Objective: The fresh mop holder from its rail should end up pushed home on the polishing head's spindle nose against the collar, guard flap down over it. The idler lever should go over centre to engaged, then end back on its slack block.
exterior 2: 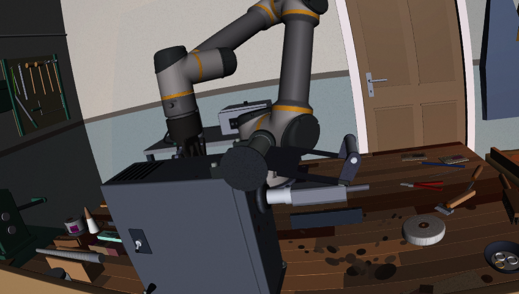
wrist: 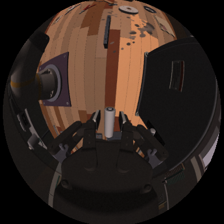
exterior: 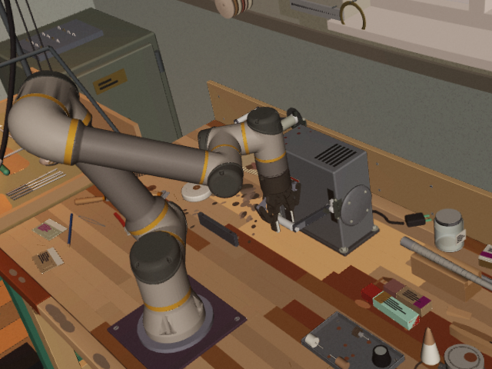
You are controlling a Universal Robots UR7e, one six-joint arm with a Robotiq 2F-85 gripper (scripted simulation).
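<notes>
At the middle of the bench stands the dark grey polishing head (exterior: 332,186) (exterior 2: 189,226). On its near side a lever (exterior: 314,217) with a white handle (exterior: 287,223) (wrist: 109,121) reaches out toward the arm's base. My gripper (exterior: 283,222) (wrist: 109,119) is down at that handle with a finger on either side of it, open and holding nothing. On the head's other side the spindle nose (exterior 2: 313,194) carries the mop holder, with a black flap (exterior 2: 309,164) raised above it. A white mop disc (exterior: 196,191) (exterior 2: 423,228) lies flat on the bench beyond a dark rail (exterior: 218,228) (exterior 2: 326,218).
The polishing head's housing stands right beside my gripper. Dark spots (exterior: 242,202) speckle the bench between rail and head. A grey tray (exterior: 351,343), coloured boxes (exterior: 397,304), a jar (exterior: 448,230) and a ribbed rod (exterior: 445,258) lie to the right, hand tools (exterior 2: 437,185) to the left.
</notes>
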